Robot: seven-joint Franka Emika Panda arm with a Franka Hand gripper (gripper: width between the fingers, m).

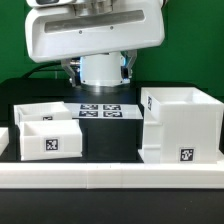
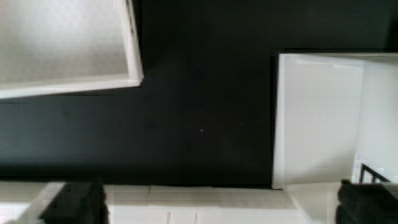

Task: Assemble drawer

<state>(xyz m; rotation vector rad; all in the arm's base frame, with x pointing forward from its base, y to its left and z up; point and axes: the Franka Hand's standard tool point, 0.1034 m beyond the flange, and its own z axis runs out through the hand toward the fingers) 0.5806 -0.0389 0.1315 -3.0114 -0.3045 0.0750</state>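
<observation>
**One big case, two little trays**

One big white plastic box-shaped case stands on the black table, at the exterior view's right. Two small white plastic trays sit well apart from it at the left, the back tray just behind the front tray. The claw is spread wide and holds nothing.

no words, brand names or numbers can be read anywhere i look. the only signs are black-and-white square tags, which are coded patterns and not letters. in the exterior view one stands on the front wall of the small tray. another sits low on the front of the large case. several lie together on the marker board. in my wrist view nothing can be read.
</observation>
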